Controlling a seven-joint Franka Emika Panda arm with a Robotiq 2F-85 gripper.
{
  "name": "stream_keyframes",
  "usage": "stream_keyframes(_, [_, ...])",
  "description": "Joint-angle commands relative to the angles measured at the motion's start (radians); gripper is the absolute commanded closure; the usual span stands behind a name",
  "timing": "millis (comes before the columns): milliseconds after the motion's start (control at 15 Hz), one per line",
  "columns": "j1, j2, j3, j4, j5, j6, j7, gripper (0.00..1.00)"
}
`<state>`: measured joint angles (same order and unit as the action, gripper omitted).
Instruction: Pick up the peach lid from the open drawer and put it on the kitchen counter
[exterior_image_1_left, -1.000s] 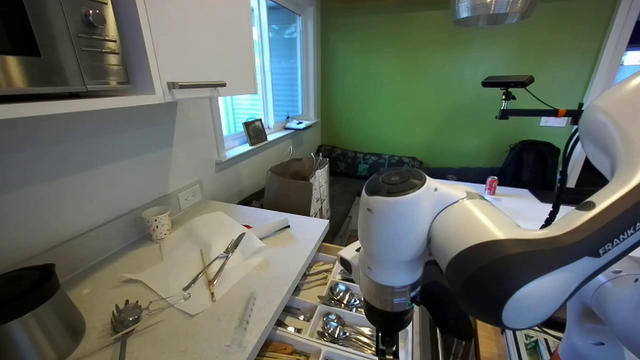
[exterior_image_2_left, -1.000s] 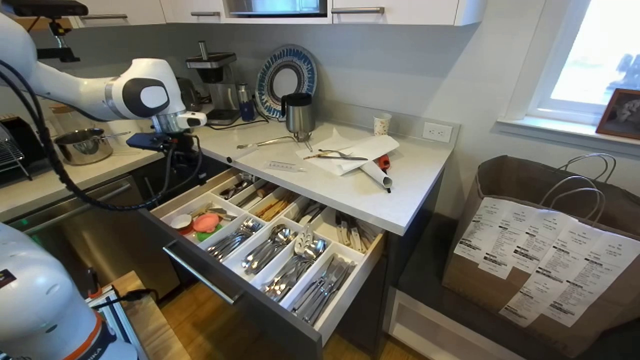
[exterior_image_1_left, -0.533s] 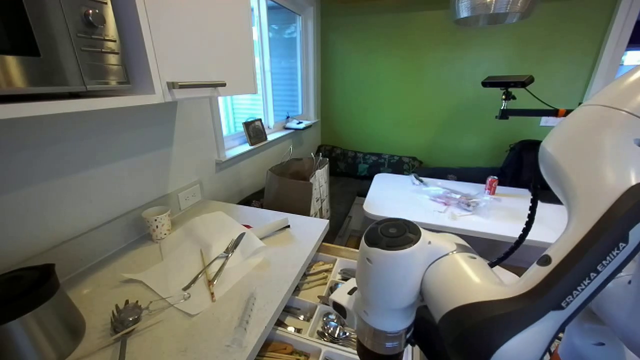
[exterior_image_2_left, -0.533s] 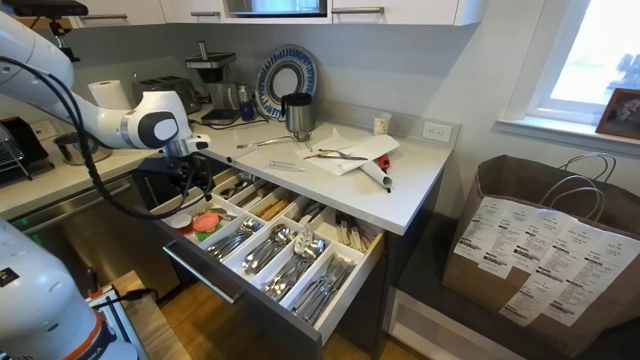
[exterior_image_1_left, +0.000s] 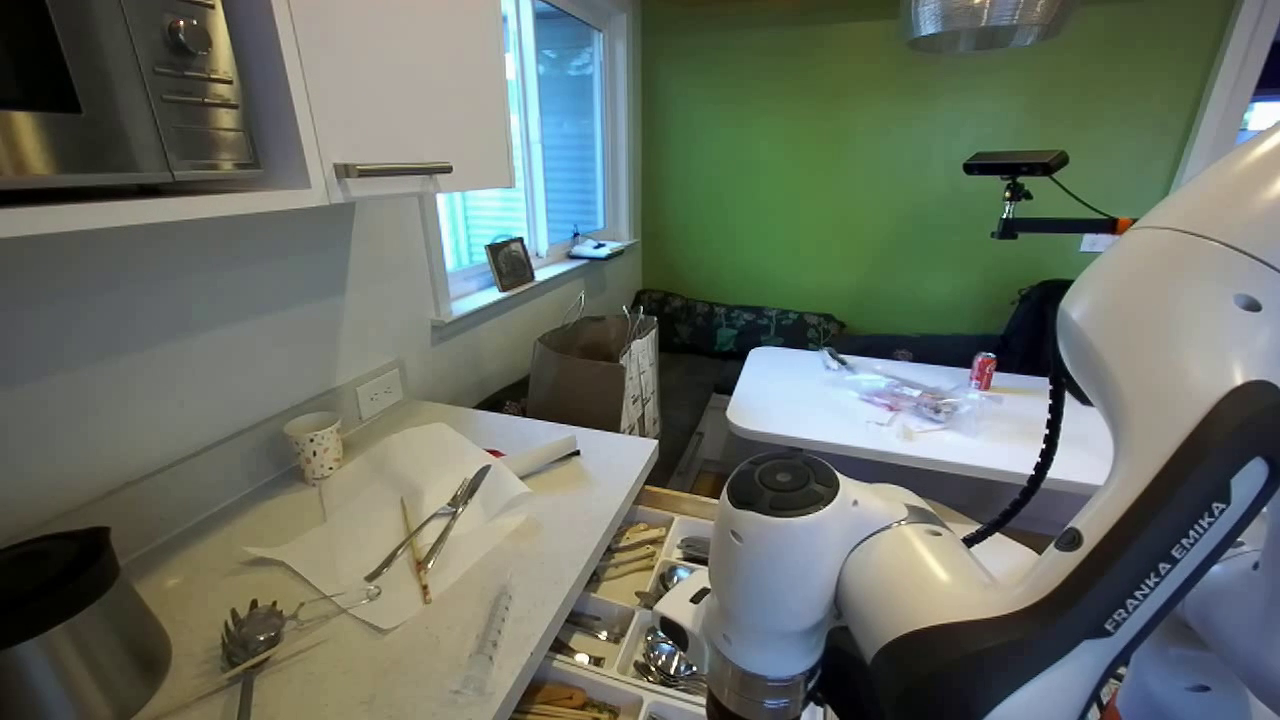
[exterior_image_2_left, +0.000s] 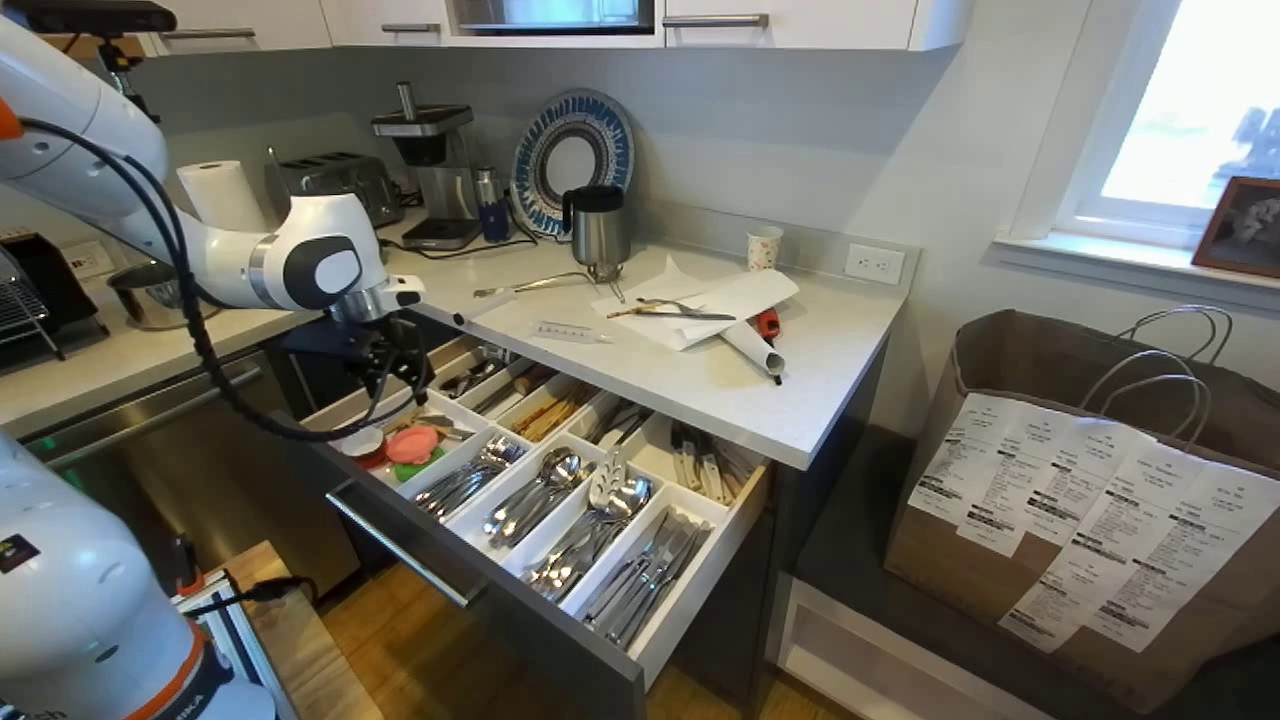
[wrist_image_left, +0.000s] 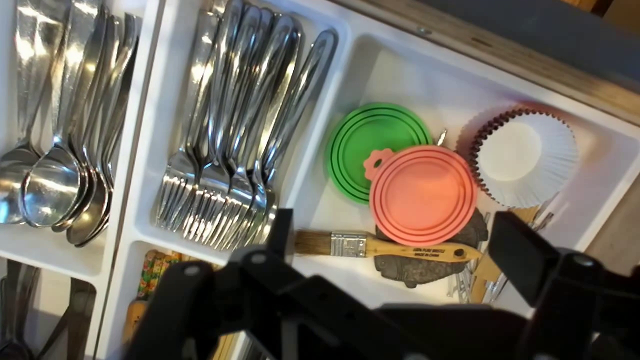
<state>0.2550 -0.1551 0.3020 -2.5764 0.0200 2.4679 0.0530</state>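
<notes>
The peach lid (wrist_image_left: 424, 195) is a coral-pink round disc with a small tab. It lies flat in a compartment of the open drawer (exterior_image_2_left: 705, 590), partly over a green lid (wrist_image_left: 372, 145). The lid also shows in an exterior view (exterior_image_2_left: 412, 446). My gripper (wrist_image_left: 395, 225) is open and empty, its fingers wide apart above the same compartment. In an exterior view the gripper (exterior_image_2_left: 405, 385) hangs just over the drawer, above the lid. In another exterior view the gripper is cut off by the frame bottom. The kitchen counter (exterior_image_2_left: 830, 340) is behind the drawer.
A brush (wrist_image_left: 415, 249), a dark fish-shaped piece (wrist_image_left: 415, 272) and paper baking cups (wrist_image_left: 530, 155) lie around the lid. Forks (wrist_image_left: 235, 100) fill the neighbouring compartment. The counter bears white paper (exterior_image_1_left: 440, 480) with cutlery, a cup (exterior_image_1_left: 315, 445) and a steel carafe (exterior_image_1_left: 85, 640).
My arm has moved down and, in an exterior view, a little to the right, bringing the gripper close over the drawer. The lid and drawer have not moved.
</notes>
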Motion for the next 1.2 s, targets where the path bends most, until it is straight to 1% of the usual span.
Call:
stream_keyframes(0, [0.016,0.03,-0.011,0.015,0.007,0.032,-0.033,0.0])
stream_keyframes(333, [0.031,0.12,-0.024,0.014,0.078,0.209,-0.162,0.0])
stream_keyframes(533, [0.028,0.201,-0.022,0.016,0.155,0.28,-0.261,0.0])
stream_keyframes(667, [0.014,0.254,-0.013,0.025,0.196,0.298,-0.323,0.0])
stream_keyframes(867, [-0.011,0.325,0.003,0.038,0.197,0.343,-0.378,0.0])
stream_keyframes(1067, [-0.031,0.386,0.009,0.057,0.157,0.371,-0.387,0.0])
stream_keyframes(1133, [-0.042,0.405,0.02,0.067,0.165,0.376,-0.401,0.0])
